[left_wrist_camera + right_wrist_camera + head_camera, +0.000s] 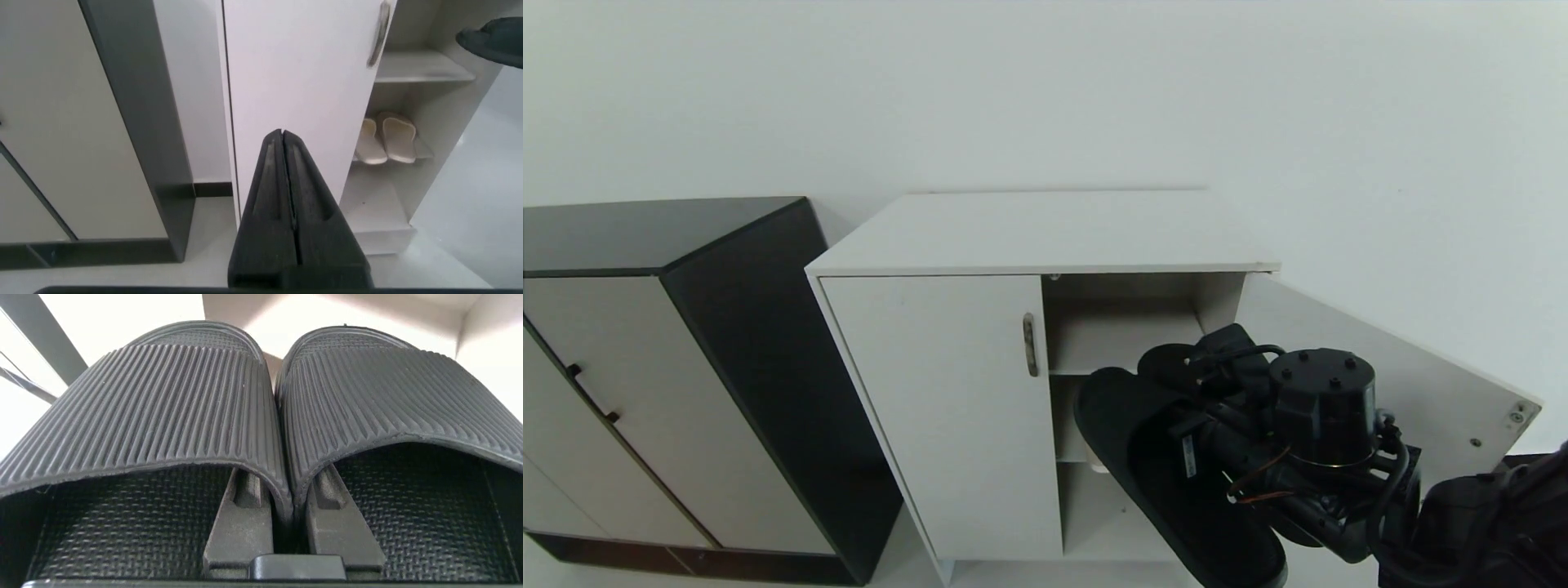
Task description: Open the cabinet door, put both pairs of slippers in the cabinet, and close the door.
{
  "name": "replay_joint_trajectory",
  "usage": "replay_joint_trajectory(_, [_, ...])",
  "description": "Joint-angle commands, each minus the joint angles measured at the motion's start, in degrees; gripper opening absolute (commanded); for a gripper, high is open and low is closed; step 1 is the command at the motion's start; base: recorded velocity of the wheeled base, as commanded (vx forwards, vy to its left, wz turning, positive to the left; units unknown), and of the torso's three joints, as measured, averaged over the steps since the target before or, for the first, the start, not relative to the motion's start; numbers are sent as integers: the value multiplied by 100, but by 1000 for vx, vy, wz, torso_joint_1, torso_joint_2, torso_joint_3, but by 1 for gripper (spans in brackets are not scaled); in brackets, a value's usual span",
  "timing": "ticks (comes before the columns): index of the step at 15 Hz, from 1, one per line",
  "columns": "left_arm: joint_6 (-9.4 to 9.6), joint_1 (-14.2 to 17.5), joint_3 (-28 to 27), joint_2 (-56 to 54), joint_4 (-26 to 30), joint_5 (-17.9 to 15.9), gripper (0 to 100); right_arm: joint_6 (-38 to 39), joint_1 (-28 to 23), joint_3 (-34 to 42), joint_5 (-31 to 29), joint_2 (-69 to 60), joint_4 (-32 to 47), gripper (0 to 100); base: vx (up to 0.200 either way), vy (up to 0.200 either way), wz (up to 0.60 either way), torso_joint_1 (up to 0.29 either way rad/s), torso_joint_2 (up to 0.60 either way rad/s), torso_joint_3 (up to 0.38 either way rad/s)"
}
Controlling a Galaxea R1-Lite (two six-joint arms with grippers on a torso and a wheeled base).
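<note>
Logged cabinet (1045, 237) with right door (1380, 359) swung wide open and left door (931, 408) shut. Counted step 1 as done. Spotted white slippers (386, 137), 1 pair, side by side on the lower shelf (426, 152) inside. Judged that pair stowed.

Marked pair 2, the black slippers (1143, 433), as not yet shelved: hanging in the air just in front of the open right half, close to the shelves but resting on none. Put the task at roughly half done. Left to do, by this reading:
- setting the black pair on a shelf
- letting go and backing out
- closing the right door

Found right gripper (288, 502) clamped on the black slippers, 1 finger inside each, pinching the 2 adjoining inner walls together under the ribbed straps. Placed the held pair between gripper and cabinet opening, toes toward the far side.

Found left gripper (283, 143) pressed fully together, holding nothing, low in front of the shut left door, well apart from both pairs.
</note>
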Motion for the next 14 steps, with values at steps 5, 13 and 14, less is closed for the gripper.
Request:
replay_joint_trajectory(5, [-1, 1, 0, -1, 0, -2, 0, -1, 4, 7, 1, 53, -49, 0, 0, 0, 0, -154, 484, 321])
replay_joint_trajectory(13, [-1, 1, 0, -1, 0, -2, 0, -1, 4, 33, 1, 105, -110, 0, 0, 0, 0, -96, 458, 353])
replay_joint_trajectory(14, [-1, 1, 0, -1, 0, 7, 0, -1, 4, 33, 1, 123, -119, 0, 0, 0, 0, -32, 442, 393])
